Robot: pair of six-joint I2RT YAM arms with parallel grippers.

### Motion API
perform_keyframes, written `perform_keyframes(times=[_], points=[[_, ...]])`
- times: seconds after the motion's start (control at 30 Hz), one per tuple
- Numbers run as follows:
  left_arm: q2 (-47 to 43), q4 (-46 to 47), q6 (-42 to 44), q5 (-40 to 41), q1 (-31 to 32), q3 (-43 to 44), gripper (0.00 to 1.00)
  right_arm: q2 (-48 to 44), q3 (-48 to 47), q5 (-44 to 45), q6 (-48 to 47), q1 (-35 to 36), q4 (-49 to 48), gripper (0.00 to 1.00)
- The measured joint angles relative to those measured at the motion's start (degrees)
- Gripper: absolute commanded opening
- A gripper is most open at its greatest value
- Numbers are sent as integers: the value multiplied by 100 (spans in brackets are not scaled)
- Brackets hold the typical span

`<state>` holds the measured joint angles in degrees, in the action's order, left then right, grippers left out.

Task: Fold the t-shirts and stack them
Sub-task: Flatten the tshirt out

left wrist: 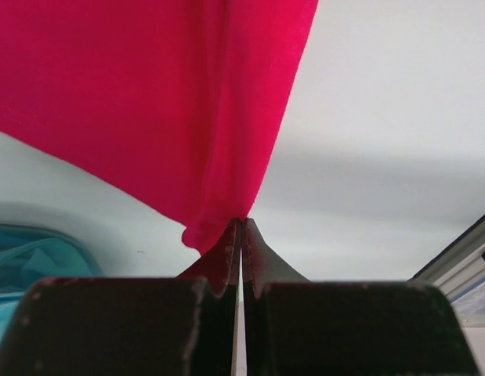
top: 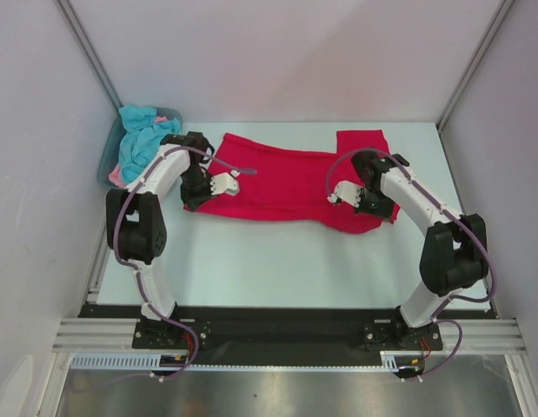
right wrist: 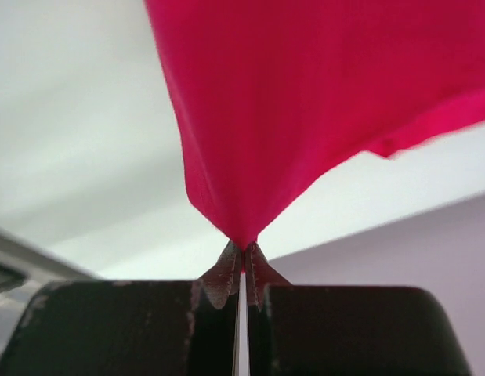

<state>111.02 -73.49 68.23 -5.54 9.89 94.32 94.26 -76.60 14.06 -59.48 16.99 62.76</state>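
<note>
**White table, red shirt gripped at both ends**

White table [top: 277,261] carries the red shirt [top: 286,178], stretched across its far half. At the far-left corner a tub [top: 104,167] holds a turquoise shirt [top: 140,139] and a pink shirt [top: 117,176]. The left gripper [left wrist: 240,231] is clamped on the red shirt's left edge, and the right gripper [right wrist: 242,251] pinches its right edge.

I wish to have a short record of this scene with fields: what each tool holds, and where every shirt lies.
left tool: shut on the red t-shirt, at its left end
right tool: shut on the red t-shirt, at its right end
red t-shirt: stretched across the table between the two arms
other shirts: turquoise t-shirt and pink t-shirt, bunched in the tub, far left
folded stack: none visible
</note>
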Motion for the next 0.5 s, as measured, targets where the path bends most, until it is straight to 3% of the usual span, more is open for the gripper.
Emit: perform_keyframes(times=[0.2, 0.5], points=[[-197, -98, 398, 48, 0, -330, 0, 435, -66, -623, 249, -28, 944, 0], [-240, -197, 868, 341, 0, -535, 0, 673, -116, -807, 92, -562, 1266, 0]])
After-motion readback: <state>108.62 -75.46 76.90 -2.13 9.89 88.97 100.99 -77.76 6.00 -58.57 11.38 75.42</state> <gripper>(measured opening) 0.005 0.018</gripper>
